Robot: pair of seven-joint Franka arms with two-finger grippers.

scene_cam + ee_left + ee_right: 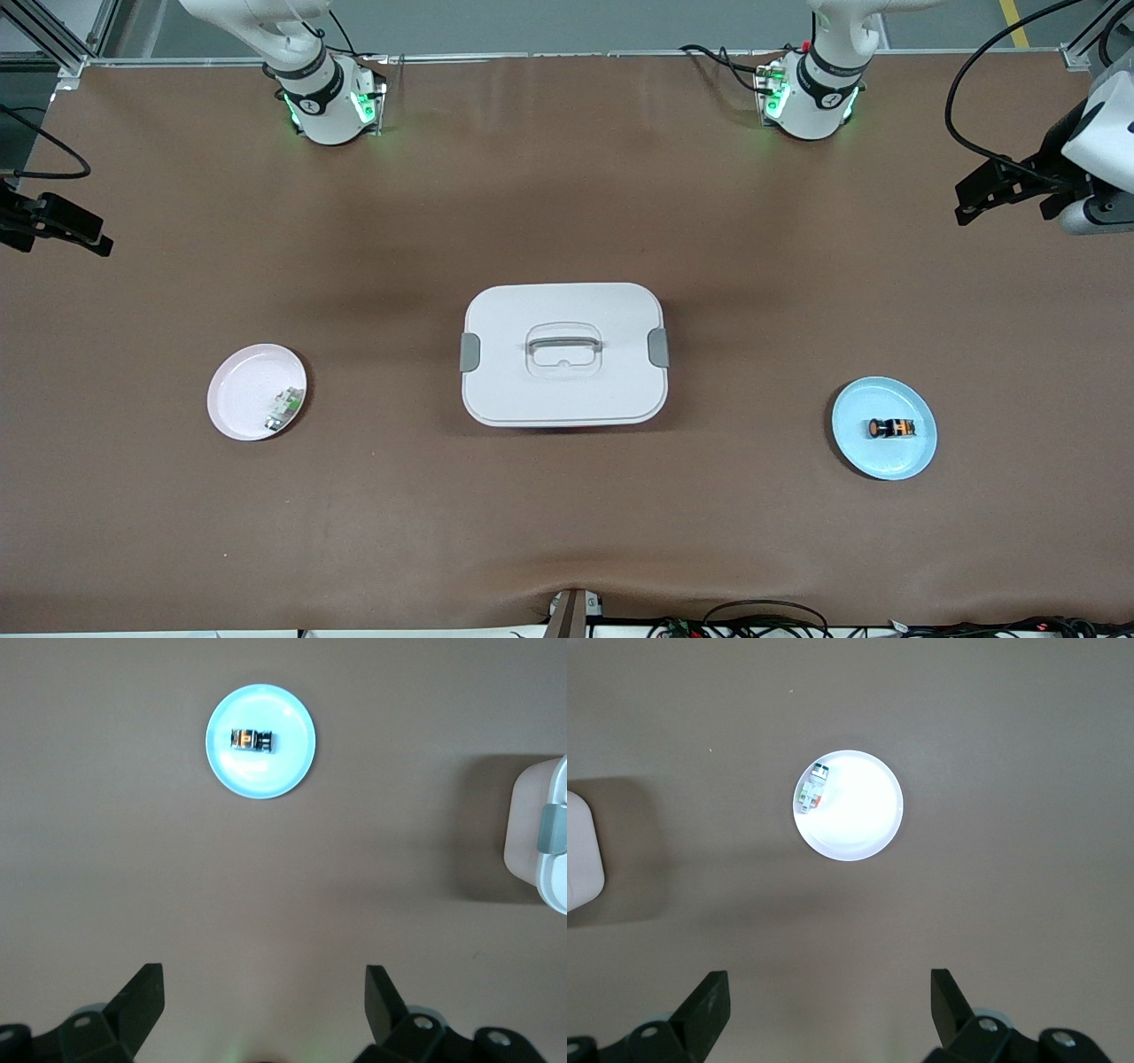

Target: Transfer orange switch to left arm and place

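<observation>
The orange switch (pixel 890 428) is seen on the blue plate (pixel 912 456), lower right; the box (pixel 563 354) sits centre. Both the left gripper (pixel 264 997) and right gripper (pixel 830 997) are held spread wide, high at the frame edges.

In the front view the right gripper (pixel 84 237) is cut off at the picture's edge, so only its black tip shows, and the left gripper (pixel 974 197) leaves the frame with its wrist. Each wrist view crops the box (pixel 542 837) to one end. The small component (pixel 284 408) on the pink plate (pixel 239 390) is too small to make out.
</observation>
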